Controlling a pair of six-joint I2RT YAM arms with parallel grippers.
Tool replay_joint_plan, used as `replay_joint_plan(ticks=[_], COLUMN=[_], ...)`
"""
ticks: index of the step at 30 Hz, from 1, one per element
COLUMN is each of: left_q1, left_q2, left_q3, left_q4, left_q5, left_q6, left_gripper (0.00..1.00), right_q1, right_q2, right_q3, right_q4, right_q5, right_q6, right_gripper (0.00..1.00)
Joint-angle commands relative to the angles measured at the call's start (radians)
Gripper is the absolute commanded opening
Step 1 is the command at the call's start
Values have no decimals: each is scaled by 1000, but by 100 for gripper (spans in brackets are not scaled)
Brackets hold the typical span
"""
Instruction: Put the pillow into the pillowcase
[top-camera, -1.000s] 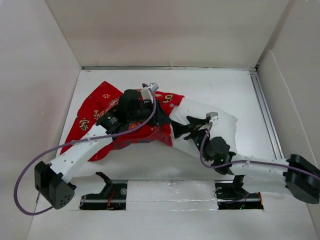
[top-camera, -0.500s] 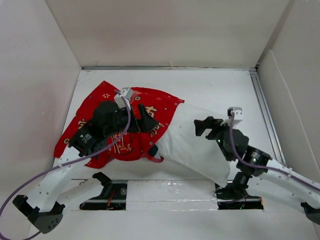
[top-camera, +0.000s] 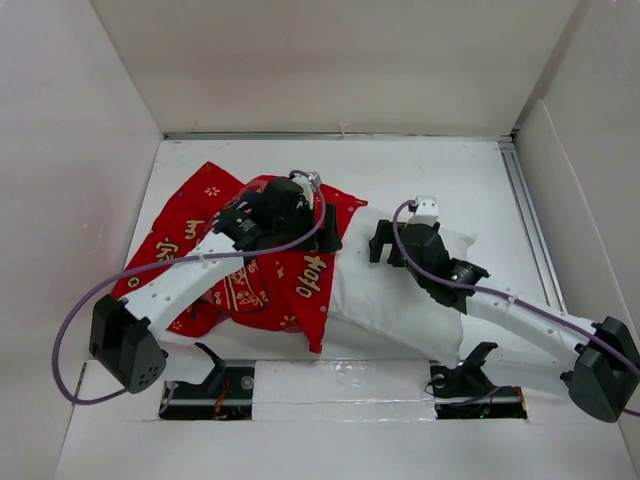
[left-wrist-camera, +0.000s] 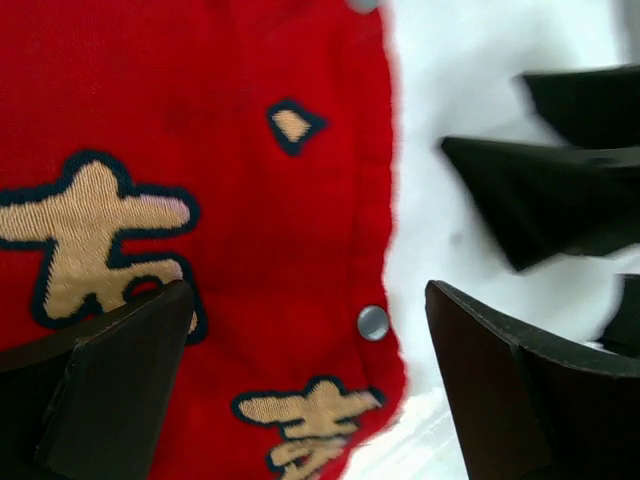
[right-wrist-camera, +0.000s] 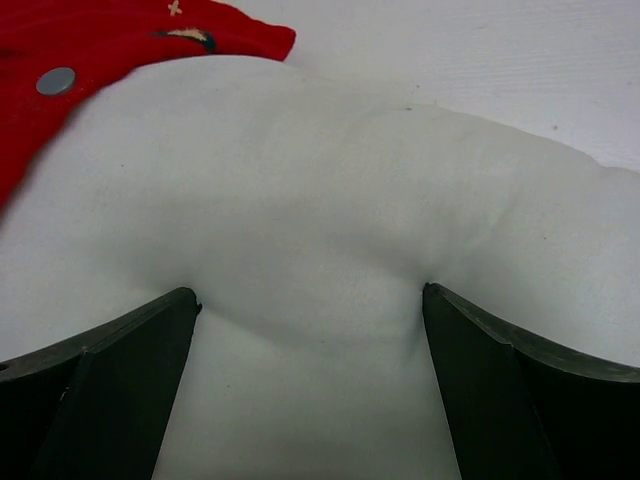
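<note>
While left gripper (top-camera: 325, 233) and right gripper (top-camera: 384, 246) gaped wide, empty, the pillow (top-camera: 405, 295) lay mostly outside the pillowcase (top-camera: 250, 285), toward the bench's right edge.

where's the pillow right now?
Top view, right of centre: the pillow lies with the red pillowcase overlapping its left edge and the right tool pressing into it.

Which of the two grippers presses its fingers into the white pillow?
The right gripper: its open fingers dent the pillow. The left gripper is over the red pillowcase instead.
</note>
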Motion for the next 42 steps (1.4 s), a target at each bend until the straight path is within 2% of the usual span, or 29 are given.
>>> replay_joint_plan(ticks=[1, 5, 8, 10, 11, 13, 15, 20, 21, 22, 23, 24, 26, 27, 29, 30, 38, 40, 42], left_q1=[-19, -54, -135, -198, -212, -234, -234, -234, -234, -234, -234, -234, -234, -234, -234, -234, -234, -234, -246], left_q2=[15, 93, 144, 222, 250, 313, 336, 359, 359, 359, 359, 359, 350, 350, 339, 339, 403, 422, 465], left_q3=[-50, -22, 30, 106, 134, 209, 251, 398, 422, 445, 470, 519, 557, 580, 590, 590, 648, 689, 806], left_q4=[13, -16, -33, -61, -102, -139, -185, -289, -323, -338, -354, -370, -392, -401, -401, -401, -395, -377, -368], left_q5=[-39, -178, -237, -312, -336, -407, -444, -536, -536, -536, -536, -536, -536, -545, -545, -556, -538, -489, -372], left_q6=[43, 23, 14, 0, -9, -37, -51, -74, -74, -74, -74, -74, -65, -56, -43, -43, -23, -14, 17], left_gripper=[100, 100, 100, 95, 76, 31, 1, 0, 0, 0, 0, 6, 26, 27, 7, 0, 0, 0, 0], right_q1=[-2, -13, -13, -13, -13, -13, -13, -13, -13, -13, -13, -13, -13, -13, -13, -13, -4, -4, -4], right_q2=[-21, -62, -50, -30, -21, 0, 0, 0, -10, -10, -20, -20, -20, -20, -20, -20, -58, -70, -79], right_q3=[-50, -91, -102, -102, -102, -102, -113, -125, -125, -125, -125, -125, -116, -116, -107, -107, -127, -137, -151], right_q4=[89, 143, 167, 178, 178, 204, 233, 298, 298, 321, 330, 330, 330, 330, 330, 330, 400, 465, 552], right_q5=[-111, -163, -196, -208, -208, -231, -242, -283, -283, -283, -283, -283, -269, -259, -259, -259, -355, -392, -470], right_q6=[-17, -17, -27, -36, -36, -36, -45, -66, -66, -66, -66, -66, -66, -66, -76, -76, -86, -108, -119], right_gripper=[100, 100, 100, 100, 100, 99, 89, 61, 39, 23, 9, 0, 0, 0, 0, 0, 0, 0, 0])
